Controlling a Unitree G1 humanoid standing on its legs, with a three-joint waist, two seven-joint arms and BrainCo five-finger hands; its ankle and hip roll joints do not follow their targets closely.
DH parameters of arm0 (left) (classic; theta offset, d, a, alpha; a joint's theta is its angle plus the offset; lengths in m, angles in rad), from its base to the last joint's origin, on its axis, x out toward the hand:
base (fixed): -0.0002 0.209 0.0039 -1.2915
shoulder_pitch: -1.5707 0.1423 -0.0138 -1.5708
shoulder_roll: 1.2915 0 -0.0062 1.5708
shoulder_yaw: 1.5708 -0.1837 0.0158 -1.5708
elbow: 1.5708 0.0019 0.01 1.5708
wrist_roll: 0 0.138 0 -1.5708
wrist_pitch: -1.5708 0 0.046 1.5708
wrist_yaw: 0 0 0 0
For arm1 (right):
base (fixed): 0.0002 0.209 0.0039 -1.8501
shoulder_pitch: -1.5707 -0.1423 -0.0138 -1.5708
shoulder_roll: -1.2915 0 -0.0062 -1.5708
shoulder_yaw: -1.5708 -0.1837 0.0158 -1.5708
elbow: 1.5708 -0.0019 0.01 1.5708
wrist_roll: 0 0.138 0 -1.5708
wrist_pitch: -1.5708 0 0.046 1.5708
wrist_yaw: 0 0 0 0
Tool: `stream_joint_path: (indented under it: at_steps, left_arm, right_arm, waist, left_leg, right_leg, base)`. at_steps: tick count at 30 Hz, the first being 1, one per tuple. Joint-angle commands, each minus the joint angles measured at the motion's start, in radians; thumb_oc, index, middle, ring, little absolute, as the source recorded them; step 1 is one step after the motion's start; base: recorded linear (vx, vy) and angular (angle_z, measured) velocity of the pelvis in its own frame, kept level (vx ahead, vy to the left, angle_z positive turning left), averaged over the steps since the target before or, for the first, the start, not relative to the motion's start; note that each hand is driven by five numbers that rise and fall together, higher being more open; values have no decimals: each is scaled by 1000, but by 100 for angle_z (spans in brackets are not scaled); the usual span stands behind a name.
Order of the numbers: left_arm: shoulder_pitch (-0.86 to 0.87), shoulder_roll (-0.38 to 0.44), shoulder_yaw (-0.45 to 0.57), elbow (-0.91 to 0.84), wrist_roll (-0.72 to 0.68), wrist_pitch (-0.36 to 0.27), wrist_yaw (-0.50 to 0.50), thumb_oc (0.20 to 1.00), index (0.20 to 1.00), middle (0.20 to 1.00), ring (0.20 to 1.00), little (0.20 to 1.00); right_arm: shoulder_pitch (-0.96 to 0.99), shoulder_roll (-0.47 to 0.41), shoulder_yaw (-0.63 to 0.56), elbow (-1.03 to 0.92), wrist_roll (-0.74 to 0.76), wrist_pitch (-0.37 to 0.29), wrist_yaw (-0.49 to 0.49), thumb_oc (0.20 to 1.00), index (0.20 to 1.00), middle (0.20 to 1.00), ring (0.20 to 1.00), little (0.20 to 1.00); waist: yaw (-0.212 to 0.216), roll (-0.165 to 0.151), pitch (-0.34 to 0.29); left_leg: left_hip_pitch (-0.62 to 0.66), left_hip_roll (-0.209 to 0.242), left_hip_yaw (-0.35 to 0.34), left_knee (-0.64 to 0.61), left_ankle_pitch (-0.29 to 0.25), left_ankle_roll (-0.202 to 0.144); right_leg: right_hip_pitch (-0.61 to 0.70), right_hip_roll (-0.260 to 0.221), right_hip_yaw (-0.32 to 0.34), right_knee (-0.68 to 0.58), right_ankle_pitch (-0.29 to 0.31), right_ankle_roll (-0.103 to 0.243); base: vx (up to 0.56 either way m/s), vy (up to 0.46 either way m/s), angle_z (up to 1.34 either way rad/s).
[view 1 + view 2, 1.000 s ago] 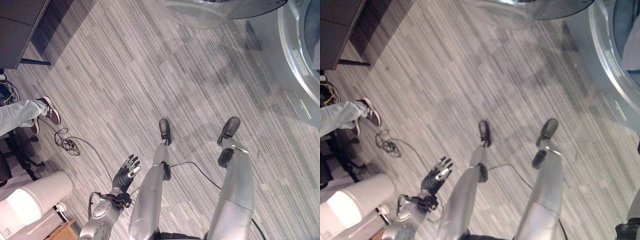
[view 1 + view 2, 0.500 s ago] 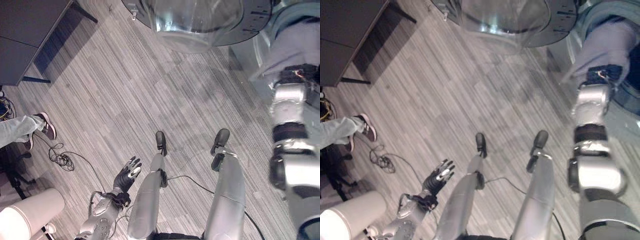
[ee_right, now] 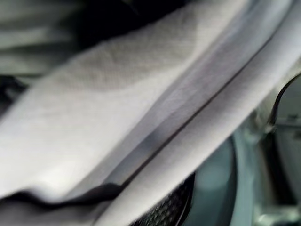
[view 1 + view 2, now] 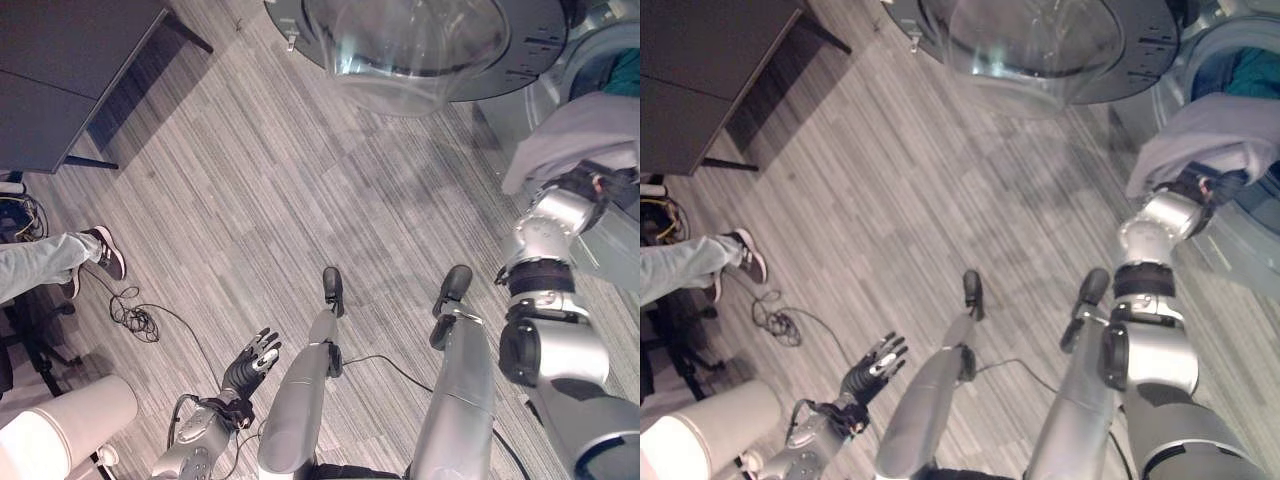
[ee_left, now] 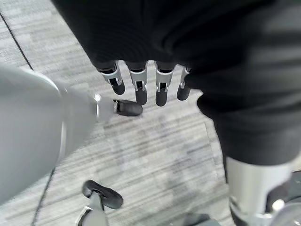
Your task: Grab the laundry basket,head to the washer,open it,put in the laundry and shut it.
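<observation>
Left eye view: right arm stretched up toward the open washer (image 4: 600,60) at the upper right, right hand (image 4: 590,183) on top of a pale grey garment (image 4: 580,140) at the drum's mouth. Fingers hard to make out against the cloth, so impossible to say whether curled round it or straight. Just beyond that hand, inside the drum, a patch of teal laundry (image 4: 1255,70). Washer door (image 4: 430,45) swung wide, glass bowl facing out, hanging to the left of the right hand and well apart from it.

Right wrist view: pale grey cloth lying across the drum's rubber seal (image 3: 207,127), perforated metal of the drum (image 3: 164,212) showing below the folds. No fingers to be made out here either.

Left hand (image 4: 252,362) low beside the body, far from the washer and from the garment, fingers straight and spread, palm empty. Left wrist view: same fingers (image 5: 141,89) in a relaxed row over striped grey floor (image 5: 155,155), touching nothing.

Off to the left of the left hand: a person's jeans-clad leg and dark shoe (image 4: 105,250), a dark desk (image 4: 60,80) further up, and a white cylindrical bin (image 4: 55,435) close by at the lower corner.
</observation>
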Motion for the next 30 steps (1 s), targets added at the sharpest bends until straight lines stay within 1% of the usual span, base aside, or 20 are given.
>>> stream_joint_path:
  at_steps: [1,3,4,6,7,8,10,11,14,16,18,19,20,21,22,24,25,26,28,30]
  left_arm:
    - [75,32,-28,8,-11,1,18,1000,1000,1000,1000,1000]
    - [82,33,-11,20,-15,2,26,1000,1000,1000,1000,1000]
    - [86,30,-7,21,-20,1,27,1000,1000,1000,1000,1000]
    - [89,32,-7,21,-23,1,30,1000,1000,1000,1000,1000]
    - [97,37,-5,15,-26,0,33,1000,1000,1000,1000,1000]
    - [105,52,-7,11,-25,3,34,1000,1000,1000,1000,1000]
    - [108,69,-13,9,-21,4,32,1000,1000,1000,1000,1000]
    - [112,115,-20,-15,-21,5,26,1000,1000,1000,1000,1000]
    - [125,164,-38,-81,-36,19,6,1000,1000,1000,1000,1000]
    - [111,164,-45,-81,-47,42,-8,1000,1000,1000,1000,1000]
    - [106,171,-34,-86,-38,58,-52,1000,1000,1000,1000,1000]
    - [110,174,-31,-86,-37,60,-56,1000,1000,1000,1000,1000]
    - [141,231,-2,-91,-45,72,-78,1000,1000,1000,1000,1000]
    - [139,226,-3,-94,-46,73,-77,1000,1000,1000,1000,1000]
    - [141,229,0,-97,-50,93,-71,1000,1000,1000,1000,1000]
    - [163,178,23,-103,-55,113,-71,1000,1000,1000,1000,1000]
    - [182,156,52,-105,-65,109,-83,1000,1000,1000,1000,1000]
    - [192,148,59,-108,-72,108,-86,1000,1000,1000,1000,1000]
    - [192,128,58,-113,-64,121,-89,1000,1000,1000,1000,1000]
    - [183,110,56,-107,-55,120,-84,1000,1000,1000,1000,1000]
  right_arm:
    - [-129,-211,49,-31,-55,-52,-32,1000,1000,1000,1000,1000]
    - [-166,-276,55,-15,-67,-55,-72,1000,1000,1000,1000,1000]
    - [-184,-306,61,-12,-77,-55,-90,583,583,583,583,583]
    - [-212,-342,75,-9,-97,-52,-116,611,611,611,611,611]
    - [-235,-379,89,-12,-122,-46,-142,849,849,849,849,849]
    - [-315,-466,150,38,-169,-16,-196,1000,1000,1000,1000,1000]
    - [-373,-518,196,115,-176,19,-214,1000,1000,1000,1000,1000]
    - [-489,-618,331,343,-189,162,-254,1000,1000,1000,1000,1000]
    - [-632,-678,508,485,-220,314,-242,1000,1000,1000,1000,1000]
    - [-643,-665,605,577,-224,450,-166,1000,1000,1000,1000,1000]
    - [-583,-655,628,631,-204,575,-24,1000,1000,1000,1000,1000]
    - [-577,-658,623,637,-204,582,-10,1000,1000,1000,1000,1000]
    - [-640,-714,778,775,-563,679,-26,1000,1000,1000,1000,1000]
    - [-673,-713,803,793,-574,683,-17,1000,1000,1000,1000,1000]
    - [-736,-707,932,871,-849,741,-16,1000,1000,1000,1000,1000]
    - [-669,-677,1044,871,-1197,779,89,1000,1000,1000,1000,1000]
    - [-637,-684,1070,843,-1246,775,126,1000,1000,1000,1000,1000]
    - [-638,-690,1101,818,-1293,766,109,1000,1000,1000,1000,1000]
    - [-633,-688,1208,817,-1502,758,105,1000,1000,1000,1000,1000]
    - [-638,-685,1247,806,-1607,759,87,1000,1000,1000,1000,1000]
  waist:
    - [0,89,-10]
    - [3,92,-19]
    - [5,94,-21]
    - [6,97,-23]
    - [7,96,-25]
    - [14,90,-32]
    - [21,81,-39]
    - [39,63,-50]
    - [41,49,-55]
    - [35,47,-46]
    - [26,50,-30]
    - [26,48,-32]
    - [41,24,-37]
    - [40,29,-35]
    - [45,39,-34]
    - [51,72,-25]
    - [53,74,-26]
    - [53,71,-28]
    - [54,71,-27]
    - [52,73,-23]
  left_leg:
    - [-19,60,-13,105,-186,-33]
    - [-16,65,-16,92,-177,-38]
    - [-14,68,-15,86,-173,-40]
    - [-13,71,-16,79,-169,-43]
    - [-11,77,-17,71,-164,-46]
    - [-9,87,-20,55,-153,-52]
    - [-8,89,-21,46,-149,-55]
    - [-6,98,-24,21,-136,-61]
    - [-3,110,-18,-12,-119,-68]
    - [-3,115,-7,-13,-117,-70]
    - [0,119,-3,-13,-116,-68]
    - [1,119,-4,-13,-116,-69]
    - [7,116,-8,-13,-113,-72]
    - [5,116,-7,-13,-111,-72]
    - [7,112,-11,-13,-110,-71]
    - [0,107,-15,-14,-98,-65]
    - [-2,105,-16,-14,-97,-65]
    - [-4,104,-16,-14,-98,-64]
    - [-7,100,-18,-14,-98,-63]
    - [-10,97,-23,-14,-97,-61]
  right_leg:
    - [38,61,45,-122,-78,47]
    - [35,63,45,-116,-87,46]
    - [33,64,44,-111,-92,45]
    - [29,65,43,-105,-97,44]
    - [26,67,41,-103,-102,43]
    - [13,71,36,-93,-110,42]
    - [6,71,32,-89,-113,43]
    - [-15,70,27,-75,-119,43]
    - [-54,76,27,-45,-133,40]
    - [-66,82,32,-35,-138,35]
    - [-71,84,32,-27,-143,30]
    - [-70,84,31,-26,-144,29]
    - [-59,80,22,-27,-146,27]
    - [-62,81,23,-28,-143,26]
    - [-58,77,17,-24,-147,22]
    - [-62,75,8,-15,-140,14]
    - [-64,76,9,-15,-137,13]
    - [-67,77,12,-13,-133,13]
    - [-74,78,12,-11,-127,12]
    - [-80,79,12,-10,-123,10]
  base:
    - [32,-47,7]
    - [34,-64,4]
    - [26,-56,3]
    - [27,-67,3]
    - [50,-141,-2]
    - [42,-155,-3]
    - [28,-124,2]
    - [23,-131,2]
    - [21,-130,10]
    - [13,-84,11]
    - [5,-67,-3]
    - [-9,-84,-12]
    - [-15,-59,-15]
    - [-16,-71,-15]
    - [-20,-22,-7]
    - [-15,-5,4]
    - [-20,2,13]
    - [-16,8,15]
    - [-15,20,12]
    - [-13,13,8]
